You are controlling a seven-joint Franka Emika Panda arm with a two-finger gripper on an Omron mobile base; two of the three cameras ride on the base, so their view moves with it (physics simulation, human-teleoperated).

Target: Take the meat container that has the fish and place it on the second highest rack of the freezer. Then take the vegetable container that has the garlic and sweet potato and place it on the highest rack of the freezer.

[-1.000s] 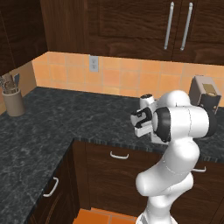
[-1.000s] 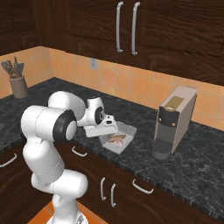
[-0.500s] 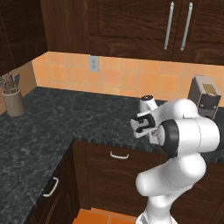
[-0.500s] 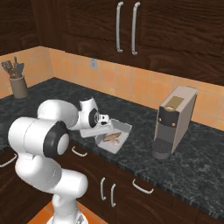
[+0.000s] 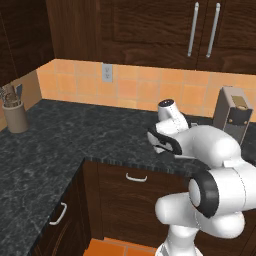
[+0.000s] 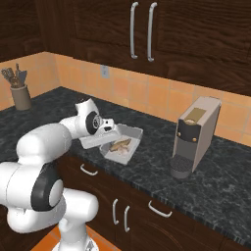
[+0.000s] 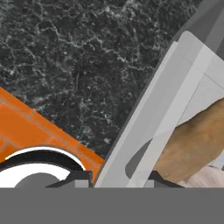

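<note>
My gripper is shut on the near rim of the vegetable container, a shallow white tray that hangs tilted just over the front of the dark counter. In it lie the brown-orange sweet potato and a pale bulb of garlic. In the hand view the tray's rim runs up from between my fingertips, with the sweet potato and the pinkish garlic at the right. The freezer and the meat container with the fish are out of view.
A grey coffee machine stands on the counter to the right of the tray. A utensil holder sits in the far left corner. Dark wall cabinets hang above. Below the counter's front edge lies the orange floor.
The arm has folded and swung left, carrying the tray a little to the left and away from the coffee machine. The base views have not shifted.
</note>
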